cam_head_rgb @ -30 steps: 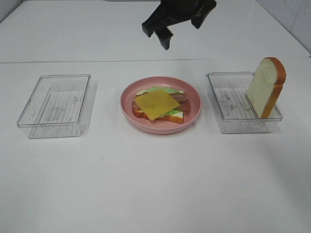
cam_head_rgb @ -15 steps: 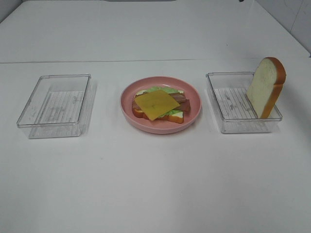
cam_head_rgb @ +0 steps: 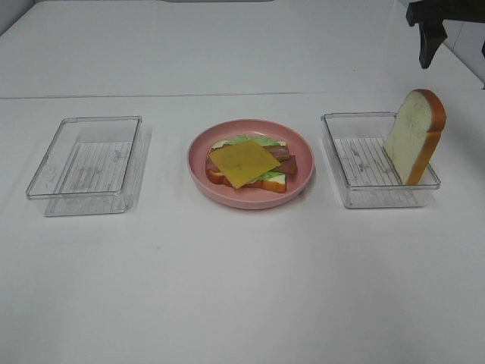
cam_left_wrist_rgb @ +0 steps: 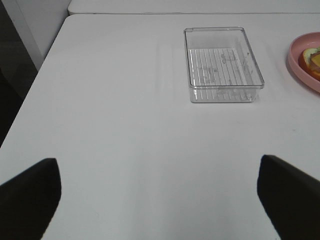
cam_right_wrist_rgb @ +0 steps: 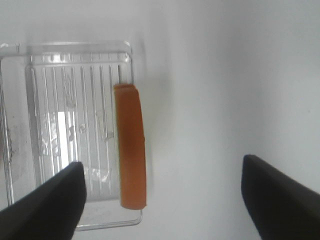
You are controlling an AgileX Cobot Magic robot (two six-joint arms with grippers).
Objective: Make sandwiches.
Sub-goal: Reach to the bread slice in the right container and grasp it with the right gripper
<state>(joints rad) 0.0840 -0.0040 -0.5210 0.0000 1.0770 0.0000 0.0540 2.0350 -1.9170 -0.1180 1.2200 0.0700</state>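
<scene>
Bread slice (cam_head_rgb: 414, 136): stood on edge in the right tray (cam_head_rgb: 365, 163), long axis near-to-far. Right gripper (cam_right_wrist_rgb: 160, 195) is held open directly above (left gripper (cam_left_wrist_rgb: 159, 192) open, far off).

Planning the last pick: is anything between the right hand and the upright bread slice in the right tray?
Nothing visible. The open right hand hangs above the white bread slice with orange-brown crust, which leans against the clear plastic tray's wall with only open air over it.
</scene>
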